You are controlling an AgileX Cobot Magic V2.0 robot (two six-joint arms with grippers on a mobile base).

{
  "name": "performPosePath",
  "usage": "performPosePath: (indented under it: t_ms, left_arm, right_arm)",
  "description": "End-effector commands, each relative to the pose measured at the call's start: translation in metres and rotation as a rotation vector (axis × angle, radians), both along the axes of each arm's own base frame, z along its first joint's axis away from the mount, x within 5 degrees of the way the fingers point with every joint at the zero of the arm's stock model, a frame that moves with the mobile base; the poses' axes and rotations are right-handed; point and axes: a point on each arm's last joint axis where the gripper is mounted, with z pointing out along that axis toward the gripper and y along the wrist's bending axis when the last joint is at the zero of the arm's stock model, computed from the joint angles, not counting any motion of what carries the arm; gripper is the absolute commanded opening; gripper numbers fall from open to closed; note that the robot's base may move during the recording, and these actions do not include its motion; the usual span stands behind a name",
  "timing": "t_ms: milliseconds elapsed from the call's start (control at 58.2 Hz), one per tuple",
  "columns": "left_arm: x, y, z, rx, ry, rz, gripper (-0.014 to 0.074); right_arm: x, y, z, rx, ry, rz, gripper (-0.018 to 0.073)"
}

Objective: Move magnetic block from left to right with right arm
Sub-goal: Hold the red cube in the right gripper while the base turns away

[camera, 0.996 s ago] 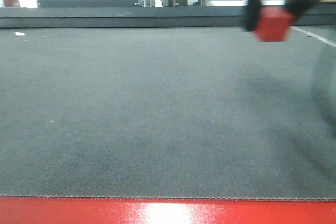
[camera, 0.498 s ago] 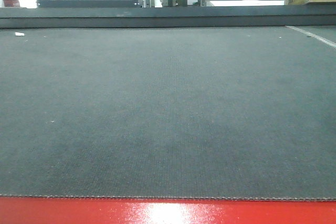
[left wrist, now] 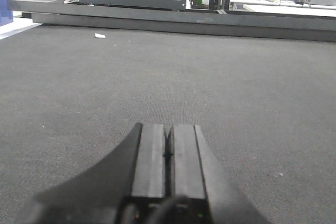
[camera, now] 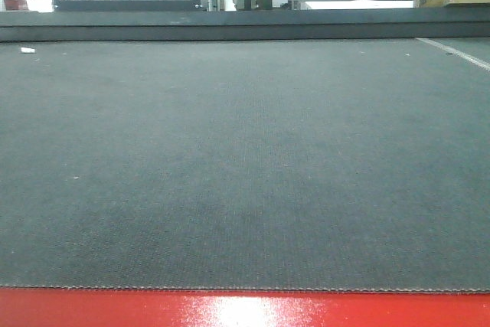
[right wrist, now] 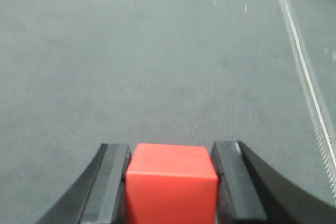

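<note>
Red magnetic block clamped between right fingers (both touching it); left fingers pressed together.

the left gripper is matte black. it has two long, flat-topped fingers with squared tips and straight edges, their upper faces a shade greyer than the body behind. toward the wrist the housing flares wide into smooth curved shoulders. a few small dim glints sit at its base, too blurred to identify. the right gripper is also black, with slab-like fingers that show lighter grey strips along their tops. their outer flanks sweep outward toward the wrist.
</note>
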Motion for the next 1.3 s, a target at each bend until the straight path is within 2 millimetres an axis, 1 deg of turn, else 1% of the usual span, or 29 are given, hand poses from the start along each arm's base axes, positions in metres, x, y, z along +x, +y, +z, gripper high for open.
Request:
performPosePath:
  t_ms: [0,1288]
  left_arm:
    - [-0.0013,0.0005,0.0062,-0.015,-0.088,0.002,-0.0126]
    - [-0.0013,0.0005,0.0062,-0.015,-0.088,0.002,-0.0126]
  right_arm:
    - [-0.0024,-0.0009,0.0166,-0.006,-0.128,0.0,0.023]
    - [-0.0022,-0.0008,0.0161,-0.006,-0.126,0.0,0.0229]
